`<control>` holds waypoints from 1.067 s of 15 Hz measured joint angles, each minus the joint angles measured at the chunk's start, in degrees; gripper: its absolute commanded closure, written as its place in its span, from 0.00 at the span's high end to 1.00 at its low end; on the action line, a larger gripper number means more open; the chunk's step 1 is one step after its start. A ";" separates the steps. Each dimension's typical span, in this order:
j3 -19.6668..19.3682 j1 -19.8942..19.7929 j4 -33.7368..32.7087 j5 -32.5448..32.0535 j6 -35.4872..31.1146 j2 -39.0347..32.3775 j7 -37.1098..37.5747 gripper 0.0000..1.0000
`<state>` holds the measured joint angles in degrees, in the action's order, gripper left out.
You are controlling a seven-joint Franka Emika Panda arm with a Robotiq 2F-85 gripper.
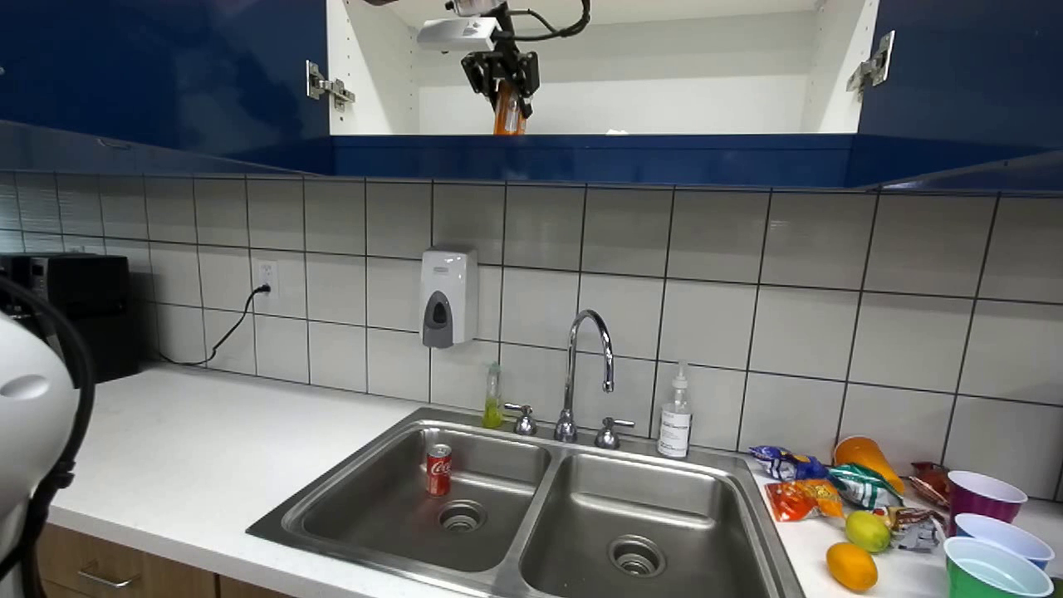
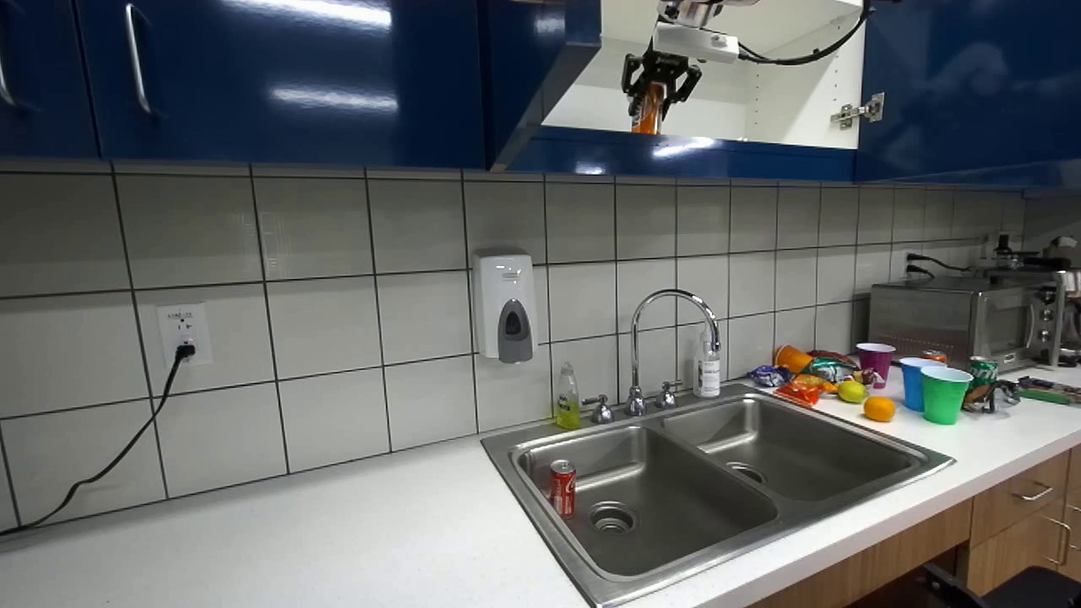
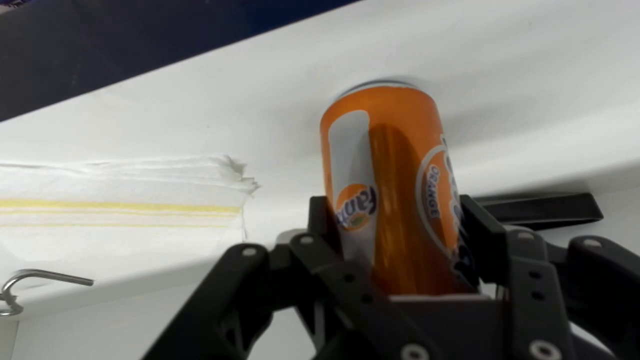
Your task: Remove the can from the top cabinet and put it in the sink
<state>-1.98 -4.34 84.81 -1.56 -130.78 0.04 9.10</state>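
Wrist view — the fingers (image 3: 485, 240) are clamped on the orange can (image 3: 395, 160), one each side — inside the cabinet (image 3: 530, 75)!

White soap dispenser (image 1: 449, 282) up on the tiled wall (image 1: 540, 303)! On the counter (image 2: 338, 523), snack packets (image 1: 866, 487) crowd a tipped orange cup (image 1: 866, 459), a yellow-green fruit (image 1: 866, 531) and an orange (image 1: 851, 567) beside them, purple cup (image 2: 875, 363), blue cup (image 2: 912, 388) and green cup (image 2: 943, 399) upright nearby. A red cola can (image 1: 438, 471) stands upright. In the wrist view, yellow-striped white paper (image 3: 120, 200)!
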 measured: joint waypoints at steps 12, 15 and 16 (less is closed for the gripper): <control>0.10 1.07 0.01 -0.09 -0.06 0.37 0.30 0.38; 0.14 1.75 0.01 -0.51 -0.06 1.25 0.83 0.38; 0.14 1.97 0.02 -0.76 -0.06 1.61 1.07 0.38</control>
<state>-1.83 -2.37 84.83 -2.32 -130.84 1.65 10.17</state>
